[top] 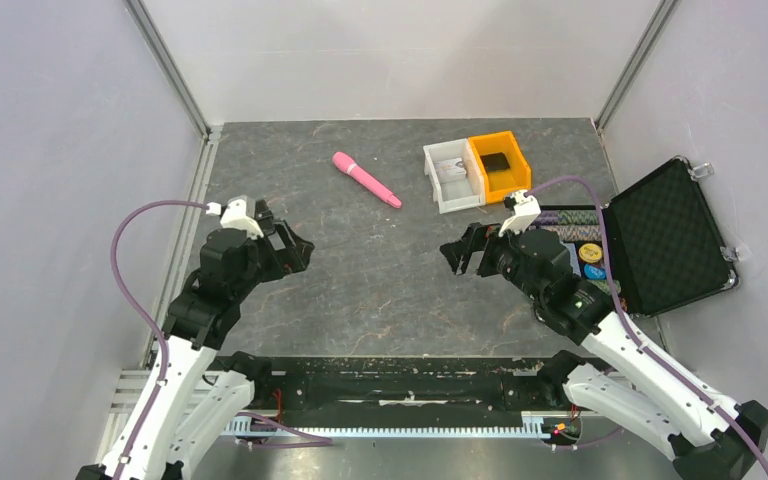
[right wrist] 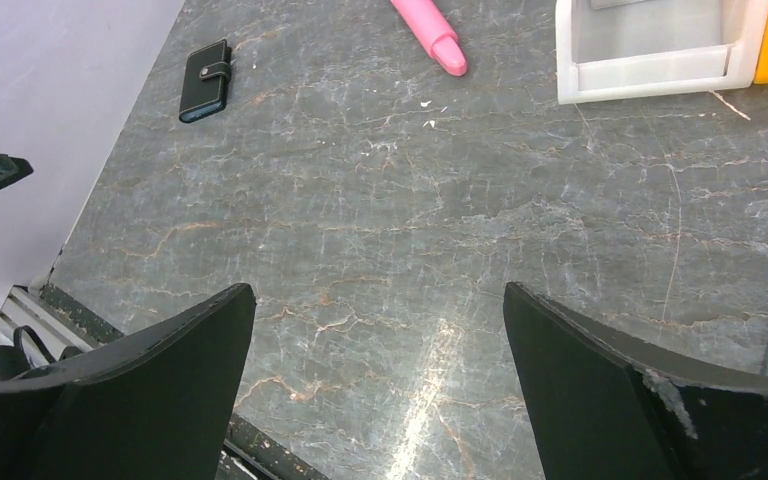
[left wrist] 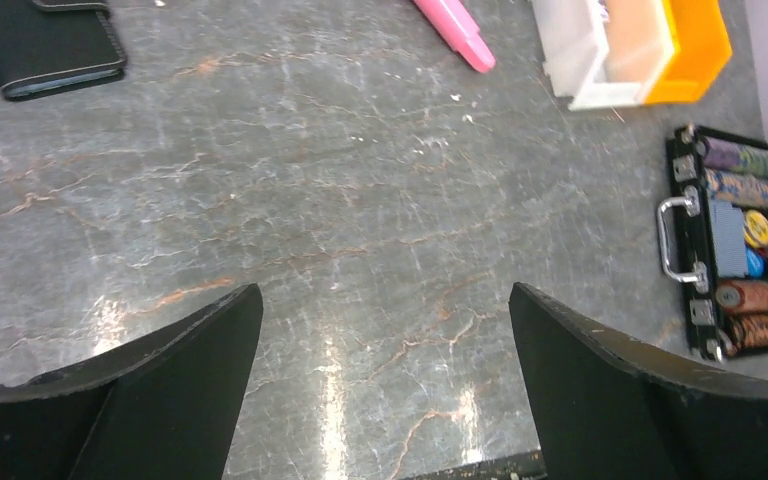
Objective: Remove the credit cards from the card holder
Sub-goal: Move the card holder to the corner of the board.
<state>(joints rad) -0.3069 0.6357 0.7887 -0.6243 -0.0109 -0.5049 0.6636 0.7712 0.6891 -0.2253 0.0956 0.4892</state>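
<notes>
The card holder (left wrist: pixel 55 45) is a small closed black wallet with a tab. It lies flat on the table at the top left of the left wrist view. It also shows far off near the left wall in the right wrist view (right wrist: pixel 206 80). In the top view I cannot make it out by the left arm. My left gripper (top: pixel 298 250) is open and empty above bare table, with the card holder well ahead and to its left (left wrist: pixel 385 290). My right gripper (top: pixel 460 258) is open and empty over the table's middle right (right wrist: pixel 378 288). Some cards are visible.
A pink pen-like object (top: pixel 366 179) lies at the centre back. A white bin (top: pixel 450 175) and an orange bin (top: pixel 498 165) stand side by side behind the right gripper. An open black foam-lined briefcase (top: pixel 665 235) with poker chips (top: pixel 590 255) sits at the right.
</notes>
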